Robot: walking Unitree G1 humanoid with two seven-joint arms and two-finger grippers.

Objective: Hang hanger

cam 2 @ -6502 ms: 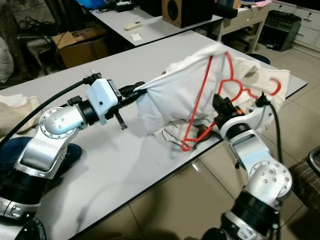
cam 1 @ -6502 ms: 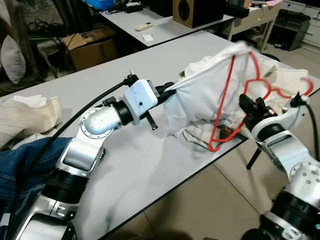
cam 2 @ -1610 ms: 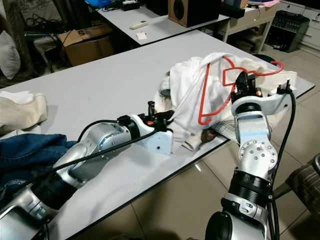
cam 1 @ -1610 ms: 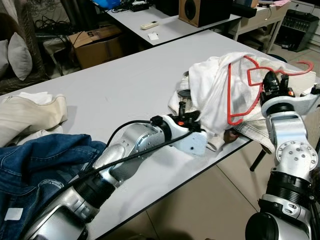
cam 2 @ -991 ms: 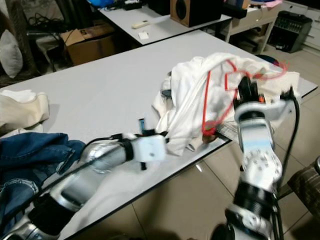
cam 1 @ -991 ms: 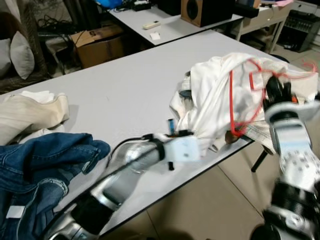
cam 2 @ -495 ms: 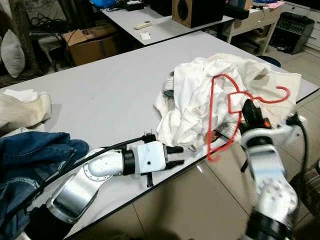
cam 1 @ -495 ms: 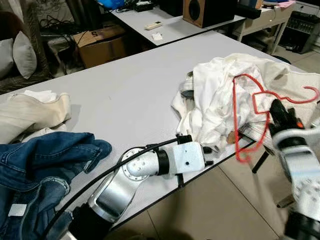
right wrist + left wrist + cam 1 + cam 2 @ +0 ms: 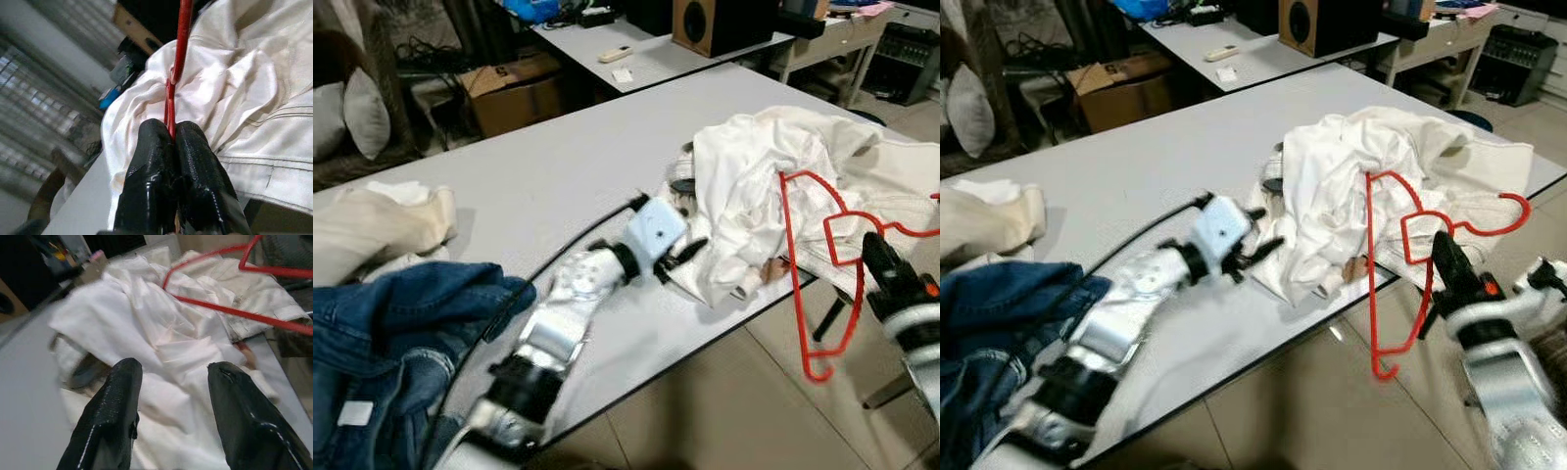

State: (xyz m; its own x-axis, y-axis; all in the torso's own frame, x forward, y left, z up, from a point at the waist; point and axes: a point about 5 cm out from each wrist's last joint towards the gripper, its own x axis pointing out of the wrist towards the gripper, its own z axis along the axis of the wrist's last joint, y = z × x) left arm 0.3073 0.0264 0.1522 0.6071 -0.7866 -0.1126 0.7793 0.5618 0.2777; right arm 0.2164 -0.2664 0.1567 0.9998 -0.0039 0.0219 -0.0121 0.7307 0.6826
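A red wire hanger (image 9: 797, 274) is held upright past the table's near edge, beside a heap of white clothing (image 9: 754, 186). My right gripper (image 9: 876, 250) is shut on the hanger near its hook; in the right wrist view the fingers (image 9: 156, 161) pinch the red wire (image 9: 182, 44) with the white cloth behind. My left gripper (image 9: 685, 250) lies low over the grey table (image 9: 558, 166) at the heap's left edge. It is open (image 9: 171, 377), with white cloth beyond its fingers and nothing between them.
Blue jeans (image 9: 382, 343) and a cream cloth (image 9: 372, 220) lie at the table's left end. Behind stand a second table with a speaker (image 9: 705, 20) and a cardboard box (image 9: 514, 88). Tiled floor (image 9: 705, 421) lies in front.
The right gripper has drawn the hanger away from the clothing heap, out past the table edge. The left arm has moved down over the table toward the white heap.
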